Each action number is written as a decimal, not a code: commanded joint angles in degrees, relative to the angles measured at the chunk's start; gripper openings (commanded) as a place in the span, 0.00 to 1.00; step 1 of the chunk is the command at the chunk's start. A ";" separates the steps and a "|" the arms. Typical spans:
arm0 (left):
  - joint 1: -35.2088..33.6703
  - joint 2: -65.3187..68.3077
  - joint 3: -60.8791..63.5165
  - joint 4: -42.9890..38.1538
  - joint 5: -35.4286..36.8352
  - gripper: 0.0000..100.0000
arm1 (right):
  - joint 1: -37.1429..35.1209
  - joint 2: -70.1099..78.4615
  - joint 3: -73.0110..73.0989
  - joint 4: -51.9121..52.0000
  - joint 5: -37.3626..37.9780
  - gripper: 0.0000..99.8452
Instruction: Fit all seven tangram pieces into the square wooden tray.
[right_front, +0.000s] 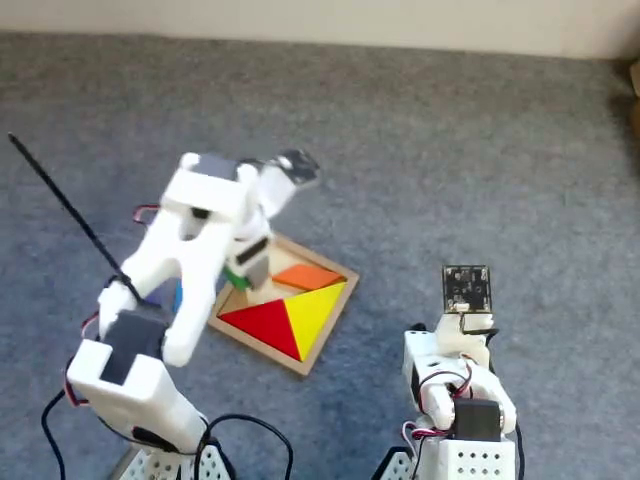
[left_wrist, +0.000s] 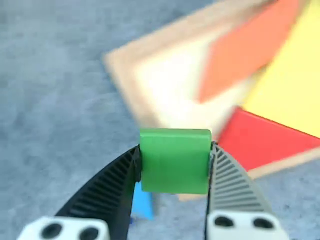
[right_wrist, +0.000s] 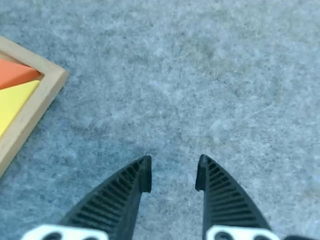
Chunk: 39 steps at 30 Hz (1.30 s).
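The square wooden tray (right_front: 318, 352) lies on the carpet and holds a red triangle (right_front: 265, 322), a yellow triangle (right_front: 312, 308) and an orange piece (right_front: 305, 275). My left gripper (left_wrist: 175, 152) is shut on a green square piece (left_wrist: 175, 160), held above the tray's bare pale corner (left_wrist: 170, 90) next to the red triangle (left_wrist: 260, 140). From above, the green piece (right_front: 238, 281) peeks out under the left arm. A blue piece (left_wrist: 142, 205) lies on the carpet just outside the tray. My right gripper (right_wrist: 173, 172) is open over bare carpet, apart from the tray's corner (right_wrist: 35, 112).
Grey carpet covers the whole work surface. A thin black strip sticks out from the left arm over the carpet. The right arm (right_front: 460, 380) sits folded at the front right, with open carpet around it. A pale wall edge runs along the far side.
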 joint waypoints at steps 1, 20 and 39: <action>3.47 -3.74 2.24 -2.90 -0.35 0.05 | 0.75 -0.84 7.96 -0.13 0.62 0.16; 2.24 -6.37 4.53 -6.77 -0.62 0.26 | 0.75 -0.92 7.96 -0.13 0.62 0.16; -9.89 -14.20 18.59 -19.78 -0.70 0.26 | 0.75 -0.92 7.96 -0.13 0.62 0.16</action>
